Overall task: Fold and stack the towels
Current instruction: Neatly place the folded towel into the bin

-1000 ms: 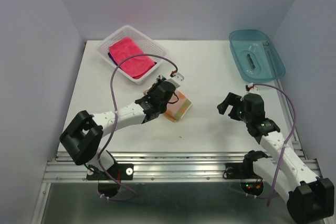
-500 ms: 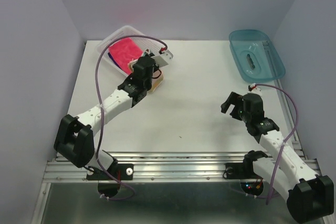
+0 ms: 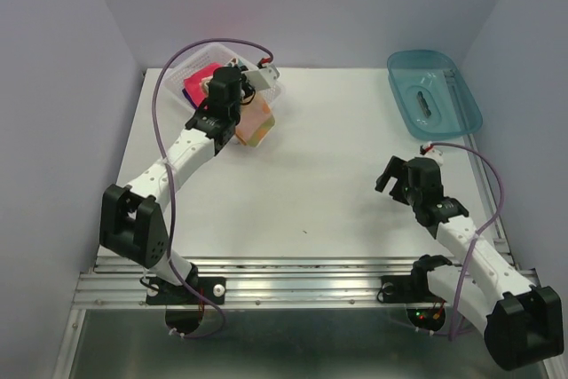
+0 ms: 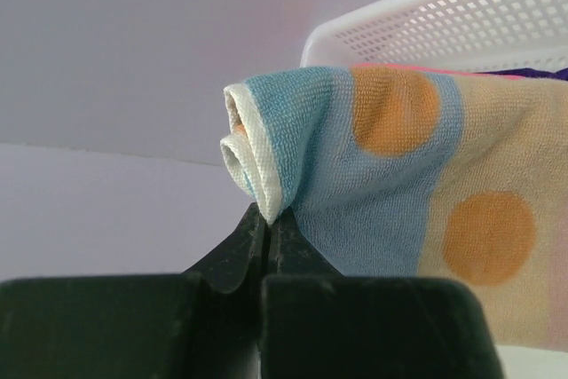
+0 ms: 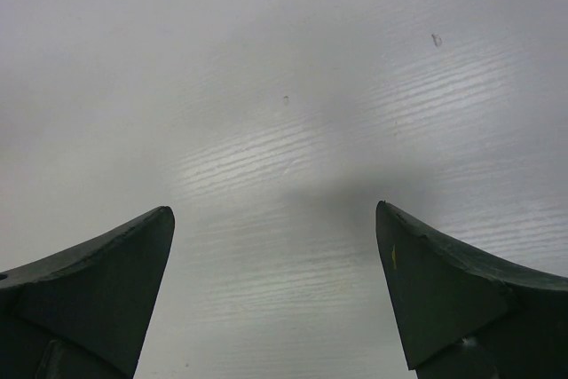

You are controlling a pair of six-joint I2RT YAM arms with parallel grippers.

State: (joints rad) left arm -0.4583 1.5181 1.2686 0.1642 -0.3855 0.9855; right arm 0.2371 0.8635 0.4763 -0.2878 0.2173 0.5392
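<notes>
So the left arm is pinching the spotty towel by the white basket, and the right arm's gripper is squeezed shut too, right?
Not quite. The right gripper is wide open with nothing in it, as the right wrist view shows. The rest is right: the left gripper is pinching the spotty towel by the white basket.

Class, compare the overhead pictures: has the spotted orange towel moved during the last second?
Yes. Pinched in the shut left gripper, the spotted towel has travelled from mid-table toward the back and leftward, up to the white basket.
</notes>
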